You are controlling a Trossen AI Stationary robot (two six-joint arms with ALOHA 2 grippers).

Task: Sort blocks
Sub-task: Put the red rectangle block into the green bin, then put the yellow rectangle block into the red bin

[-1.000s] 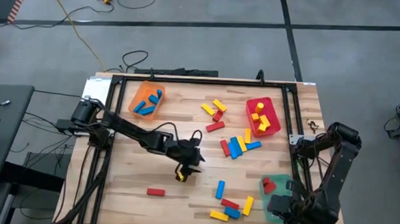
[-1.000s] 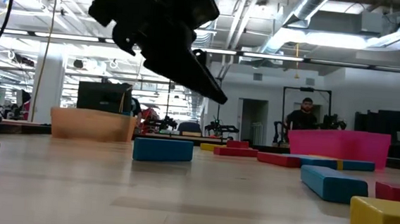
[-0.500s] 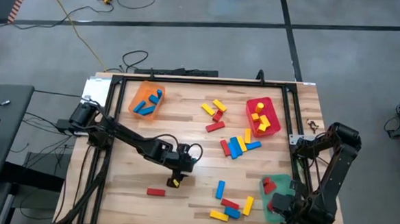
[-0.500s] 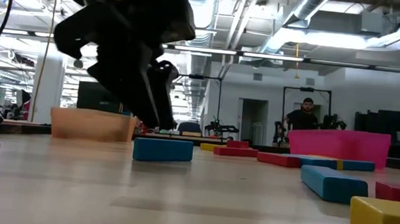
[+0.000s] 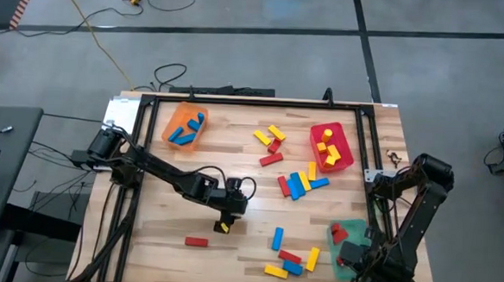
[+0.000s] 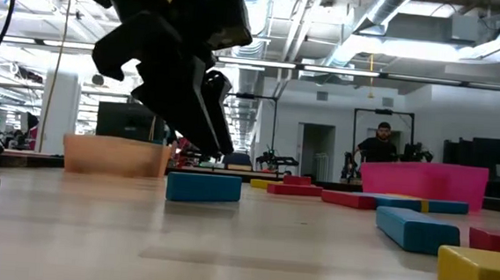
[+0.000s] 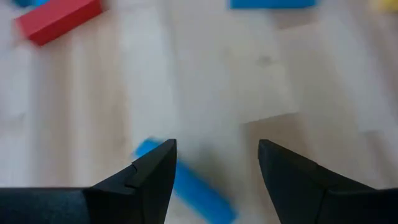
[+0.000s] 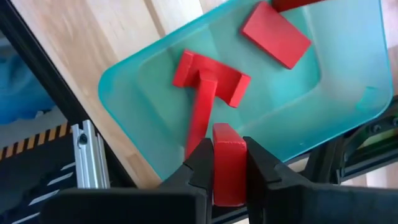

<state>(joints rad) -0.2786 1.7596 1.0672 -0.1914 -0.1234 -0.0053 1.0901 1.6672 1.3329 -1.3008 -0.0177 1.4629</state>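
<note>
Red, yellow and blue blocks lie scattered on the wooden table, in a far cluster (image 5: 271, 142), a middle one (image 5: 300, 183) and a near one (image 5: 290, 262). My left gripper (image 5: 224, 219) hangs open and tilted down over a blue block at mid-table. In its wrist view the blue block (image 7: 186, 186) lies flat on the wood beside one finger, untouched. My right gripper (image 8: 229, 168) hangs at the near right above the green tray (image 5: 347, 247), shut on a red block (image 8: 229, 163). Several red blocks (image 8: 208, 81) lie in that tray. My right gripper pinches the red block's two opposite sides (image 8: 229, 155) between its two fingers, which point straight down. One end of the block sticks out past the fingertips. The block hangs clear above the green tray's floor.
An orange tray (image 5: 184, 124) with blue blocks stands at the far left, and a red tray (image 5: 331, 147) with yellow blocks at the far right. A lone red block (image 5: 197, 241) lies near the front edge. A dark metal frame (image 5: 139, 161) rims the table. A person (image 6: 382, 149) stands far behind.
My left gripper has moved a little to the left and sunk, tipping its fingers more steeply down toward the wood. It has stayed open.
</note>
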